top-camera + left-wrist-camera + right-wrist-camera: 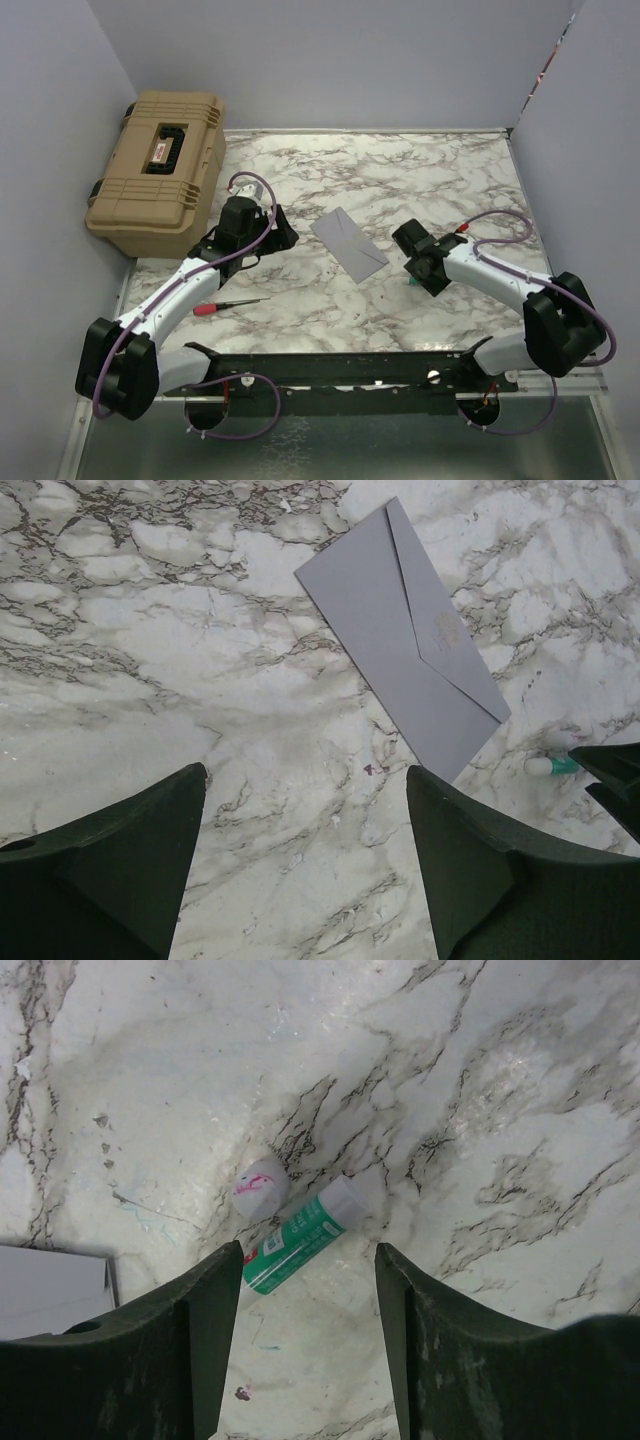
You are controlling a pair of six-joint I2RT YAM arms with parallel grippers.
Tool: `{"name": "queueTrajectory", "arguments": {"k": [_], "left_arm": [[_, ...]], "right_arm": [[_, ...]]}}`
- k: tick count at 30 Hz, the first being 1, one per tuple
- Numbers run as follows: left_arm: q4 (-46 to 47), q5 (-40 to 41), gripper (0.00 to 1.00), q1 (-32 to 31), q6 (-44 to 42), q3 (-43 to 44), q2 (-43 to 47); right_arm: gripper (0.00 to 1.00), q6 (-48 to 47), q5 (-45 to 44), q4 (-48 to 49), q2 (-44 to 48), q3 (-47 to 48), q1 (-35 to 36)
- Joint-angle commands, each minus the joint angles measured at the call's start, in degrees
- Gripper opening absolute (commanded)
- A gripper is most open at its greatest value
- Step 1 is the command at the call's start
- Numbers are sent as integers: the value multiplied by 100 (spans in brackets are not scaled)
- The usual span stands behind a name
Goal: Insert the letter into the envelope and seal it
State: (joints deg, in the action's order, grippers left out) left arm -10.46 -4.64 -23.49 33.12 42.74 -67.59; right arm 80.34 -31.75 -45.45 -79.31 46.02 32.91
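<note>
The grey-lilac envelope [348, 244] lies flat on the marble table between the two arms, its triangular flap folded down. It also shows in the left wrist view [400, 640], and one corner shows in the right wrist view [50, 1285]. The peach letter is not in view. My left gripper [283, 231] is open and empty [305, 772], just left of the envelope. My right gripper [415, 265] is open and empty [308, 1247], right of the envelope and above a green glue stick [300, 1235] that lies beside a small white object with pink marks.
A tan tool case [155, 170] stands at the far left. A red-handled screwdriver [225, 305] lies near the left arm. Grey walls close in the table on the left, back and right. The glue stick [553, 766] also shows in the left wrist view.
</note>
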Motion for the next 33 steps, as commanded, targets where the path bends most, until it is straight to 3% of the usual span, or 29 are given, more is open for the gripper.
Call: {"name": "queueTrajectory", "arguments": {"k": [1, 5, 16, 33], "left_arm": [[3, 122, 82, -19, -87, -81, 140], [8, 171, 82, -16, -86, -114, 167], [0, 140, 82, -22, -91, -86, 80], [160, -130, 82, -16, -40, -33, 10]], "right_arm": [[58, 295, 63, -103, -221, 120, -91], [52, 314, 130, -29, -391, 112, -151], [51, 159, 160, 130, -711, 20, -382], [40, 172, 674, 376, -656, -243, -409]]}}
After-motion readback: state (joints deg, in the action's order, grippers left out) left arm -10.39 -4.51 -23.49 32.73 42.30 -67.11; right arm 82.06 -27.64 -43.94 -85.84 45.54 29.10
